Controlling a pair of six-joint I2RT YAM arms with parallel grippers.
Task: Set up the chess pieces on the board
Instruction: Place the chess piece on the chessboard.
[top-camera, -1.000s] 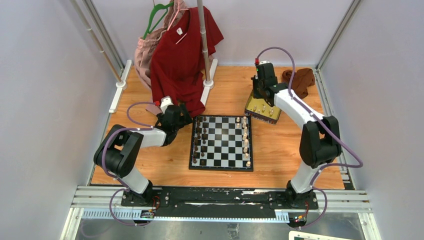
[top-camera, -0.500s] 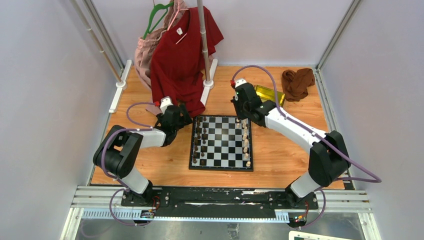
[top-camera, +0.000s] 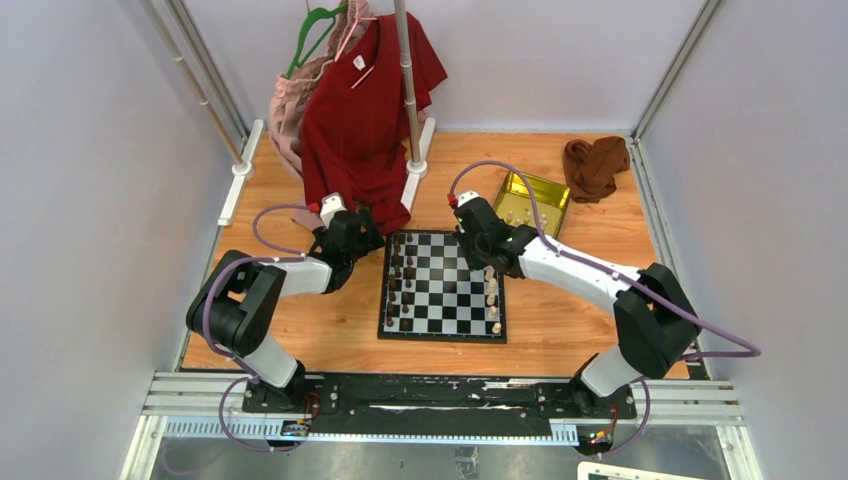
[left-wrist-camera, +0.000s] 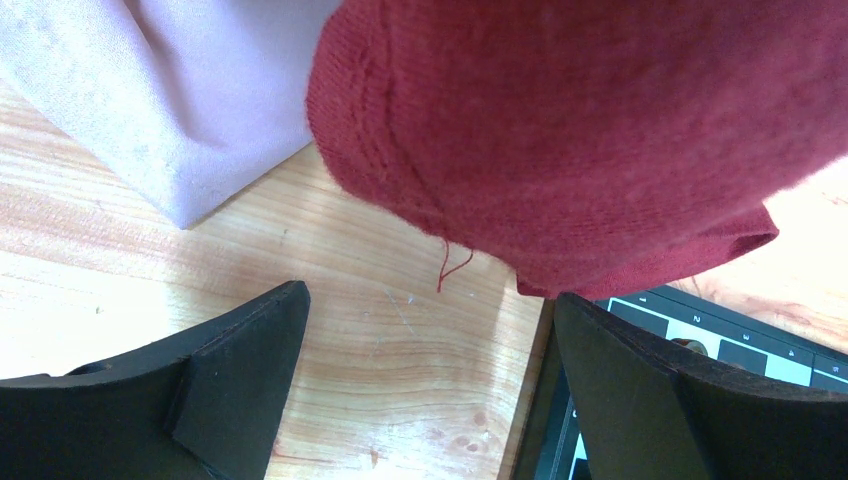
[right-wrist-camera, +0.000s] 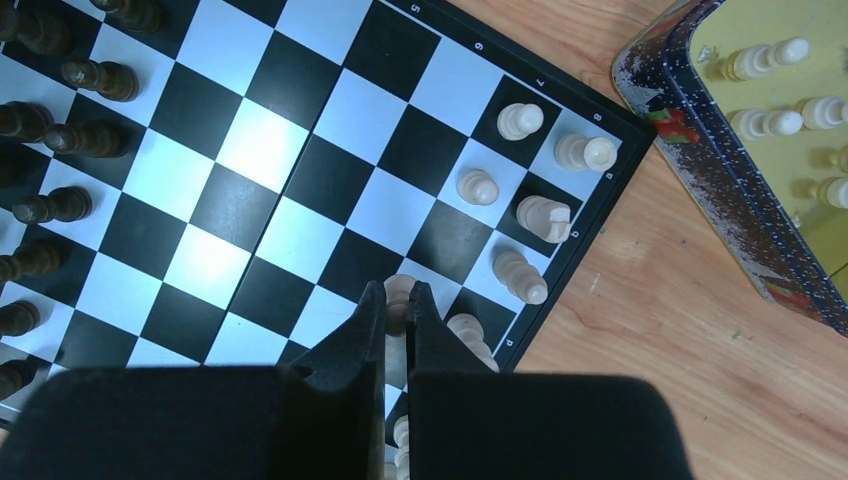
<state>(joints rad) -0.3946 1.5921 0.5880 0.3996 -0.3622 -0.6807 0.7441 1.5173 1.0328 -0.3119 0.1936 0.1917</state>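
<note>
Pale panels wall in a wooden desk (top-camera: 560, 320). From the top view, the board (top-camera: 442, 285) lies at the middle of the desk, rather nearer its near edge. The dark pieces (top-camera: 400, 280) stand along the board's left side and the cream pieces (top-camera: 492, 290) along its right. A gold tin (top-camera: 533, 203) holding more cream figures sits toward the desk's far right corner, beside a brown cloth (top-camera: 595, 165). A red shirt (top-camera: 365, 110) hangs over the far left part. The left hand (top-camera: 368, 233) lies under the shirt's hem, and the right hand (top-camera: 489, 268) reaches over the cream side.

The left wrist view shows that hand released: its fingers (left-wrist-camera: 240, 340) are spread over bare wood with nothing between them. The shirt and a pink garment (left-wrist-camera: 200, 90) hang just above.

The right wrist view shows the right hand clenched on a cream piece (right-wrist-camera: 401, 290), held over the second line in from the board's right edge. Whether its base touches the square cannot be told.

The risk lies in the crowding, since cream neighbours stand just beside the clamped piece. Fingers that open wide or lift off askew could topple one, or leave the piece straddling two squares. If the left hand rises, it may snag the hem and its loose thread.
</note>
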